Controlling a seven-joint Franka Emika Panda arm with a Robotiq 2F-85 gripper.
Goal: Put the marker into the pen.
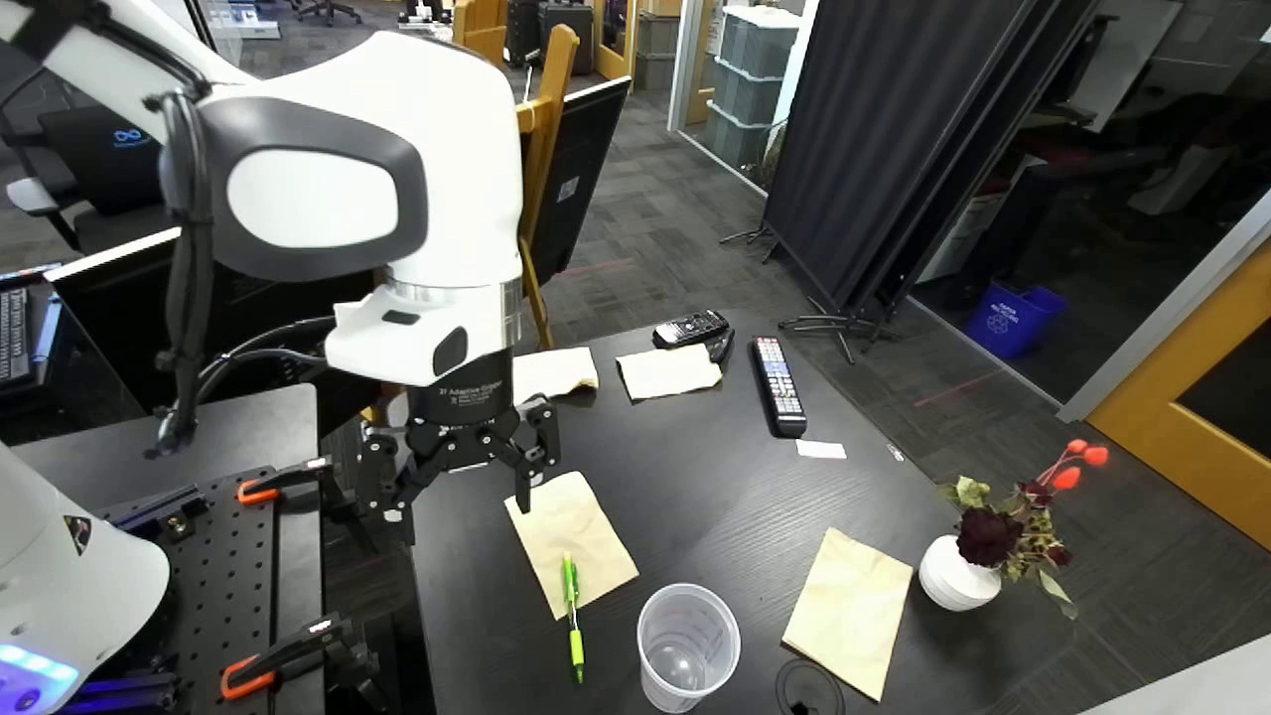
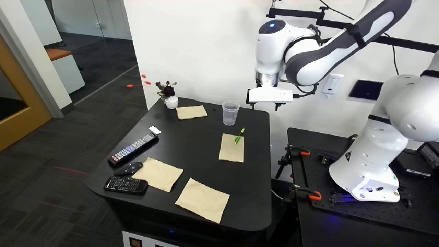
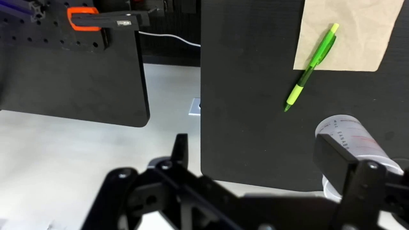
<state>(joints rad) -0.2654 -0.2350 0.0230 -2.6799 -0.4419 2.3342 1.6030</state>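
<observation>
The marker, a slim bright green pen (image 1: pixel 573 616), lies partly on a brown napkin, with its tip on the black table. It also shows in an exterior view (image 2: pixel 239 136) and at the upper right of the wrist view (image 3: pixel 310 68). The pen holder, a clear plastic cup (image 1: pixel 688 645), stands upright beside the marker; it also shows in an exterior view (image 2: pixel 230 113). In the wrist view the cup (image 3: pixel 361 137) is partly hidden behind a finger. My gripper (image 1: pixel 460 506) is open and empty, raised near the table's edge, apart from marker and cup. Its fingers are wide apart in the wrist view (image 3: pixel 252 137).
Brown napkins (image 2: pixel 231 151) lie on the table, one under the marker. Black remotes (image 2: pixel 133 149) and a white card (image 2: pixel 155 130) lie along one side. A white flower vase (image 1: pixel 958 574) stands near a corner. Orange clamps (image 3: pixel 83 19) sit on the robot's base table.
</observation>
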